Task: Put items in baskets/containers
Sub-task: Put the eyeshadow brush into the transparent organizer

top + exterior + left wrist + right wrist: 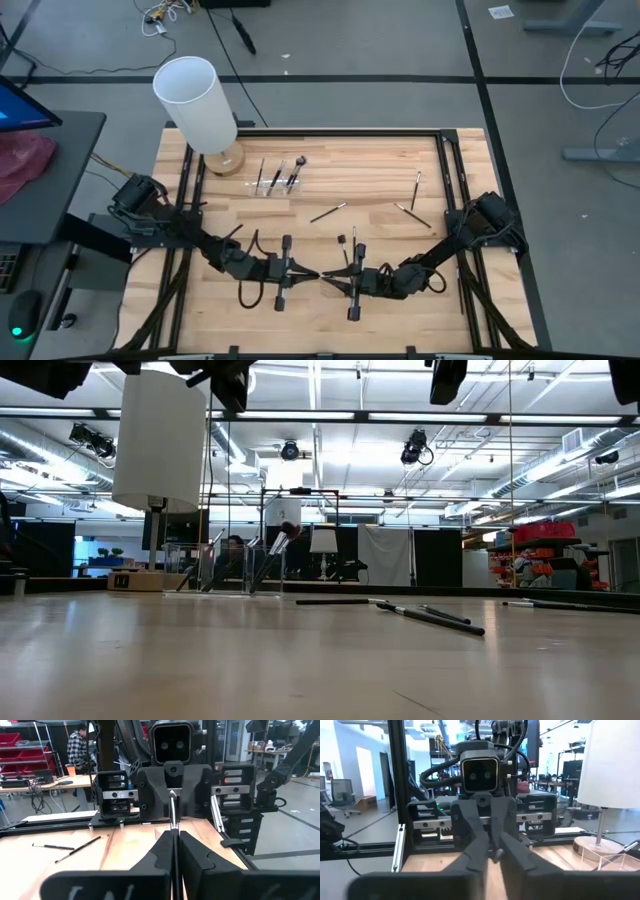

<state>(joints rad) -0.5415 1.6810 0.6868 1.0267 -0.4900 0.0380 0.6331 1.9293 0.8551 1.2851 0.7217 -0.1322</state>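
Note:
A thin makeup brush (pixel 173 815) with a silver stretch hangs level above the table's near middle, between my two grippers, which face each other tip to tip. My left gripper (pixel 310 275) is shut on one end and my right gripper (pixel 330 281) is closing on the other. The clear holder (pixel 275 181) stands on the table by the lamp's base with a few brushes leaning in it (pixel 270 560). Loose brushes lie flat on the wood at mid table (pixel 328 212) and to the right (pixel 412 214), (pixel 417 184). My left gripper pinches the brush's handle (pixel 174 837) between its two fingers, coming level from the table's left. The fingers lie along the brush, which sticks out past their tips, level and clear of the table. My right gripper closes its two fingers (pixel 159 795) on the brush's other end (pixel 172 796), level from the table's right and in line with the brush. In its own wrist view only a small round end (pixel 497 853) shows between the fingertips.
A tall white lamp shade (pixel 195 98) on a round wooden base (pixel 225 160) stands at the far left, next to the holder. Dark frame rails (pixel 452 170) edge the table. Bare wood lies near the front edge (pixel 300 670).

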